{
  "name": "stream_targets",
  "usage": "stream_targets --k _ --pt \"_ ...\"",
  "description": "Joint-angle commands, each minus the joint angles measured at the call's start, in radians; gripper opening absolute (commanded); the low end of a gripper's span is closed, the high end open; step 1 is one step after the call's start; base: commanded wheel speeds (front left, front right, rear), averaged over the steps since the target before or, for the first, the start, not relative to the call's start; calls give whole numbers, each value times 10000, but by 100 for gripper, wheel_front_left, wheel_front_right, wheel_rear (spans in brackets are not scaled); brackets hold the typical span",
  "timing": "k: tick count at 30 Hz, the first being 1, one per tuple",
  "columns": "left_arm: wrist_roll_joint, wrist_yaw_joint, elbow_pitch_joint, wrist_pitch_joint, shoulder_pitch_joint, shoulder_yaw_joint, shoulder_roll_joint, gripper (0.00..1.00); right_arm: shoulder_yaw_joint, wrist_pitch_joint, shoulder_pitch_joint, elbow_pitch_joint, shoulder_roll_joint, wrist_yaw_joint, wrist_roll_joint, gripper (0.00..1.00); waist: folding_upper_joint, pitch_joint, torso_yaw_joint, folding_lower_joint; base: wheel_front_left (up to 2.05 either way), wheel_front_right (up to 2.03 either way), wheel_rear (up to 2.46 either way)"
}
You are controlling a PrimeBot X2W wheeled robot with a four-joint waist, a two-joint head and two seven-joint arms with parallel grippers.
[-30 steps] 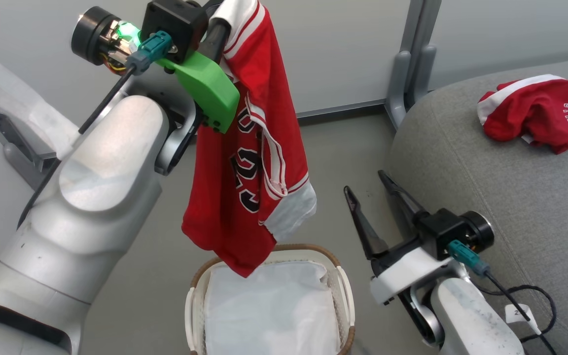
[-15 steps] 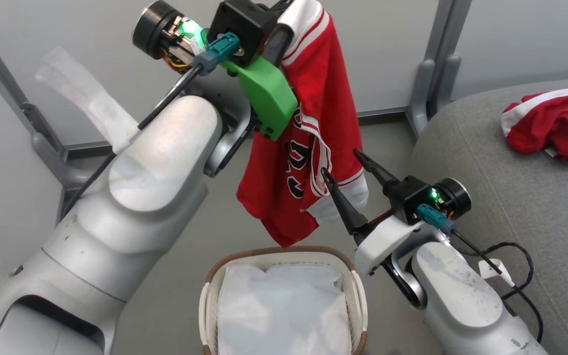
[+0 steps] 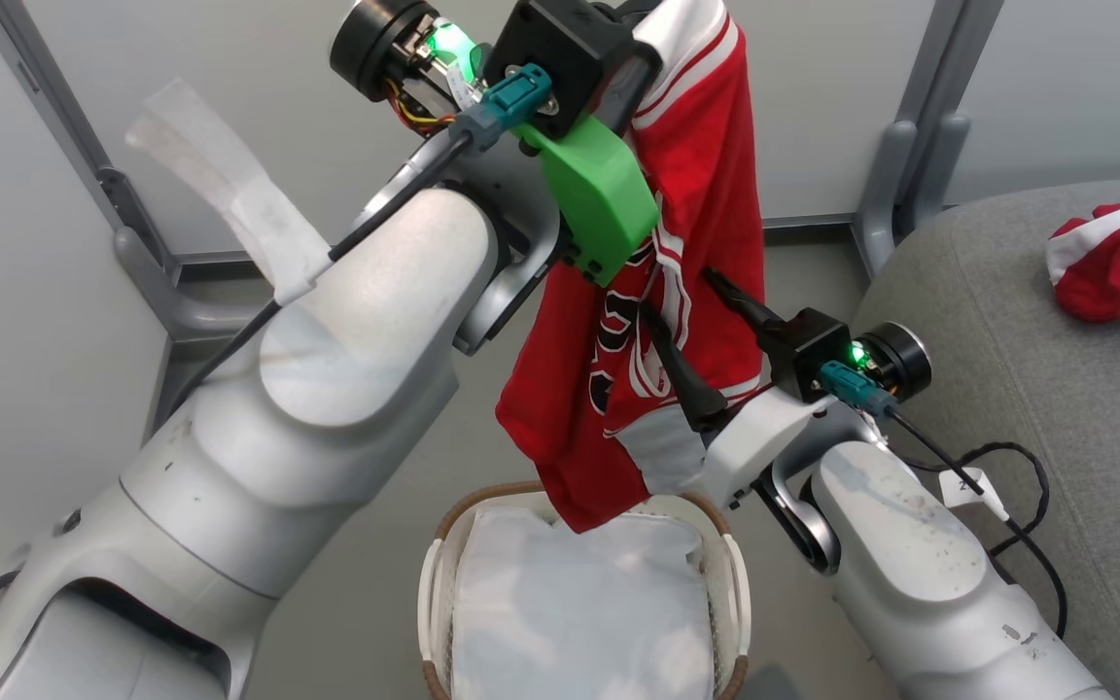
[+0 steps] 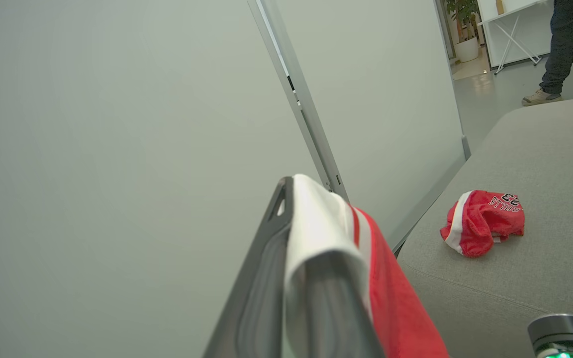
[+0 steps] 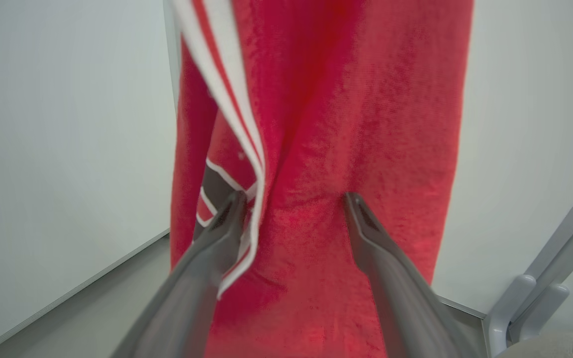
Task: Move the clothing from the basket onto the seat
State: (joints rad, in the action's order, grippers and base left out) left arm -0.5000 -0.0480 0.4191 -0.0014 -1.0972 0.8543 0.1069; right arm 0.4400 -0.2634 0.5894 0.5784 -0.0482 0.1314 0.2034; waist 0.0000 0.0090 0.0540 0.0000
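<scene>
Red cloth with white trim is clamped between the closed fingers of the left pincer (image 4: 286, 199), raised high at the left. The white hem folds over one finger. From there the jersey (image 3: 706, 194) hangs straight down, and its lowest corner is over the basket (image 3: 436, 593), which has a white liner (image 3: 579, 612) in it. Whether the corner touches the liner cannot be told.

To the right, the right pincer (image 3: 679, 292) stands wide apart and holds nothing. Its two tips are at the hanging jersey about halfway down, one by the striped edge and the other against plain red. Whether they press the cloth is unclear.

Further right is the grey seat (image 3: 1007, 389), with a second garment (image 4: 483, 221) crumpled on it, well apart from the basket.

In the head view the left pincer's tips run off the top edge. The second garment is cut by the right edge and the basket by the bottom edge. The jersey's black print is half lost in folds.
</scene>
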Motion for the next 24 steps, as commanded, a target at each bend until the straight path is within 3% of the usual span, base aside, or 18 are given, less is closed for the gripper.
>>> stream_targets --k 1,3,4,5,7,8,22,23,24 --pt "-108 65 -128 18 -1 30 -53 0 7 -21 142 98 -40 -14 36 100 0 17 20 0 0 0 0" --pt "-146 30 -254 50 59 49 -36 0 -2 -19 201 205 -39 -14 42 100 0 38 32 0 0 0 0" --pt "-185 21 -327 75 104 52 0 0 -15 -19 202 267 -39 -14 21 91 0 45 32 0 0 0 0" --pt "-221 -15 -431 79 176 60 74 0 -17 -19 222 304 -40 -14 -7 40 0 56 20 0 0 0 0" --pt "-250 -42 -598 121 300 52 286 0 -74 -19 252 345 -43 -14 -24 11 0 74 -18 0 0 0 0" --pt "-268 -33 -686 149 353 45 373 0 -109 -19 263 369 -42 -14 -56 1 0 88 -33 0 0 0 0" --pt "-671 340 -1112 -2 1496 -365 1608 0 -722 -19 389 -155 -40 -14 -455 0 0 348 -280 0 0 0 0" --pt "-721 336 -1089 -52 1592 -391 1701 5 -742 -21 391 -220 -40 -14 -475 0 0 363 -305 0 0 0 0" --pt "-771 317 -1059 -137 1730 -416 1811 38 -771 -19 402 -287 -37 -14 -475 0 0 387 -335 0 0 0 0"
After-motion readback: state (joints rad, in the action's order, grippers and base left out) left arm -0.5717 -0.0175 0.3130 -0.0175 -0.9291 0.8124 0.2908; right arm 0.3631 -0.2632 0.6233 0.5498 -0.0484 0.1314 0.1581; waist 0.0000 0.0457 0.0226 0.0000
